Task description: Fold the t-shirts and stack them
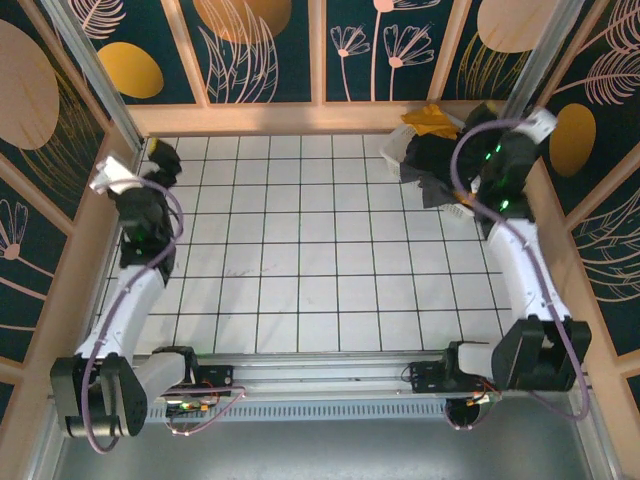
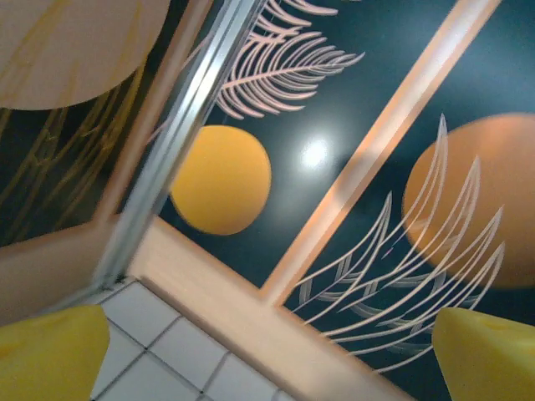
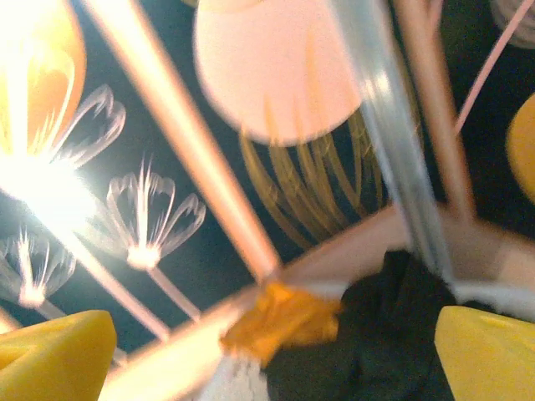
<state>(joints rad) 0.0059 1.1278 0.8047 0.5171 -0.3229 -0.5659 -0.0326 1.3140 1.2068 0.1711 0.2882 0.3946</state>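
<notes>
A pile of t-shirts sits in the far right corner. The mustard yellow one (image 1: 430, 118) lies on top at the back, and a black one (image 1: 437, 160) spills over the front of the white basket (image 1: 397, 152). My right gripper (image 1: 478, 125) hovers just right of the pile and is open. In the right wrist view its yellow fingertips (image 3: 58, 355) stand wide apart, with the yellow shirt (image 3: 280, 322) and the black shirt (image 3: 372, 342) ahead and nothing between them. My left gripper (image 1: 163, 156) is raised in the far left corner, open and empty (image 2: 267, 372), facing the wall.
The white tiled table (image 1: 300, 260) is ringed by a wooden rim (image 1: 270, 118) and patterned walls. A metal post (image 1: 90, 70) stands behind the left gripper and another (image 1: 535, 60) behind the right. The basket's white edge (image 3: 230, 380) shows below the yellow shirt.
</notes>
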